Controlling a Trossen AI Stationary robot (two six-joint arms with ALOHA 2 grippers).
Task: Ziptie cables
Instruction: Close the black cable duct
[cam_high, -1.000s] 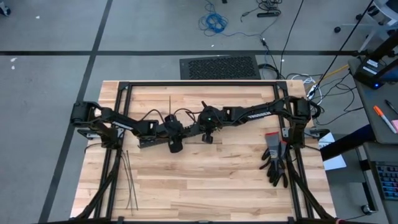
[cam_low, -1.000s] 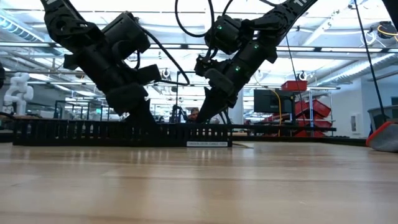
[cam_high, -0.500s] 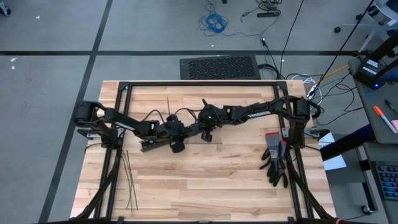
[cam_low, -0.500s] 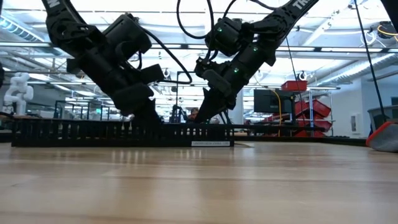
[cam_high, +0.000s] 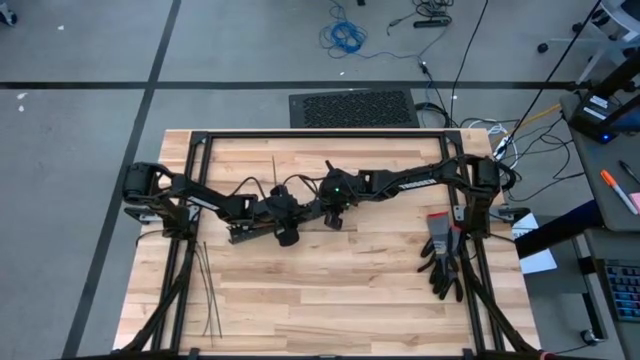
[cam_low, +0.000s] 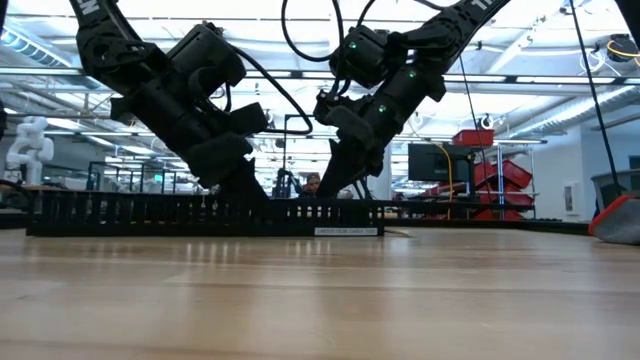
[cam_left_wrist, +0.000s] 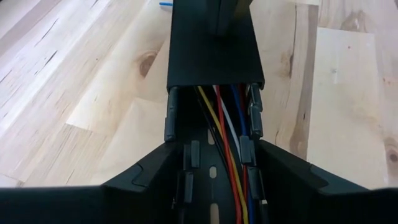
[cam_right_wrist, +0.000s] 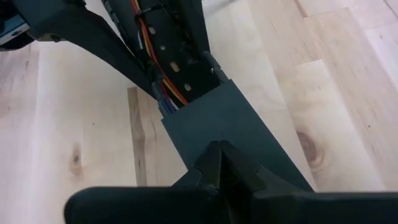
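Your left gripper (cam_left_wrist: 214, 186) straddles the black duct (cam_left_wrist: 214, 118), fingers part open around its walls. The cables (cam_left_wrist: 227, 134) run lengthwise inside it, straight ahead. Your right gripper (cam_right_wrist: 217, 165), pinched shut, presses the duct's cover (cam_right_wrist: 217, 124) opposite. Zipties (cam_high: 207, 290) lie nearer your left arm.

Red, yellow, blue, white cables (cam_left_wrist: 231, 155)

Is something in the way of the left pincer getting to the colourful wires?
Partly. The cables lie inside the black duct, its slotted walls on both sides, and a solid cover hides them farther along. The left pincer straddles the duct.
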